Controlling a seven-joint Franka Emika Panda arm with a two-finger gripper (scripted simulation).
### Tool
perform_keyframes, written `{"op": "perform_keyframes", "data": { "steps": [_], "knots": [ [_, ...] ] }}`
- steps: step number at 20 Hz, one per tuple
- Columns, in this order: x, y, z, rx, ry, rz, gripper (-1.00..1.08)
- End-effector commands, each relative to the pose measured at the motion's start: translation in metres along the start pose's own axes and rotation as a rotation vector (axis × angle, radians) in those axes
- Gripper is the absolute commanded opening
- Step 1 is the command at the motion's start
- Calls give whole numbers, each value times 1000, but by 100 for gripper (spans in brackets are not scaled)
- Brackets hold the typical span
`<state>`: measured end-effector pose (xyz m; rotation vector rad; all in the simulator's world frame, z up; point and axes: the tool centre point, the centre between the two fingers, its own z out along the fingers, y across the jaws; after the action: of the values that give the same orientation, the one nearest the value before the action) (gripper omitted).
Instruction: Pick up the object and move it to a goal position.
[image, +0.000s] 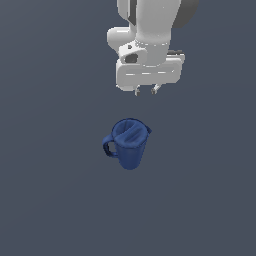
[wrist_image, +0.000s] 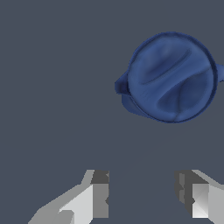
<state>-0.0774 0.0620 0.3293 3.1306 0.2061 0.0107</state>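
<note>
The dark blue pitcher (image: 130, 143) stands upright on the grey counter (image: 45, 190), near the middle of the exterior view; its loop handle (image: 108, 147) points to the exterior view's left, and its small spout (image: 148, 130) points to the exterior view's right. The body becomes narrower toward the base; the rim at the top is wide and round.

The hand (image: 146, 90) of the white arm (image: 152, 25) hangs in the air above the pitcher, a little toward the exterior view's right of it, and it does not touch it; a clear gap of counter is visible between the fingertips and the rim. The two short fingers (image: 155, 89) point downward.

In the wrist view the pitcher (wrist_image: 171, 76) is seen from above, as a round blue shape with the handle (wrist_image: 122, 85) at one side; it lies away from the space between the fingers (wrist_image: 99, 194), not between them. The hand (wrist_image: 142, 192) is spread; its two fingers are well apart, and only bare counter (wrist_image: 52, 87) shows between them; it holds nothing.
</note>
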Motion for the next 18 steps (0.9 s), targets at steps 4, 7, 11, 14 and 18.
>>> {"op": "perform_keyframes", "data": {
  "steps": [4,7,11,14,18],
  "knots": [
    [4,-2,-31,-12,49,-49,28],
    [6,-4,-59,-22,92,-93,28],
    [6,-7,-108,-36,167,-167,28],
    [2,-8,-153,-46,236,-233,28],
    [-9,-5,-216,-55,334,-324,28]
  ]
}}
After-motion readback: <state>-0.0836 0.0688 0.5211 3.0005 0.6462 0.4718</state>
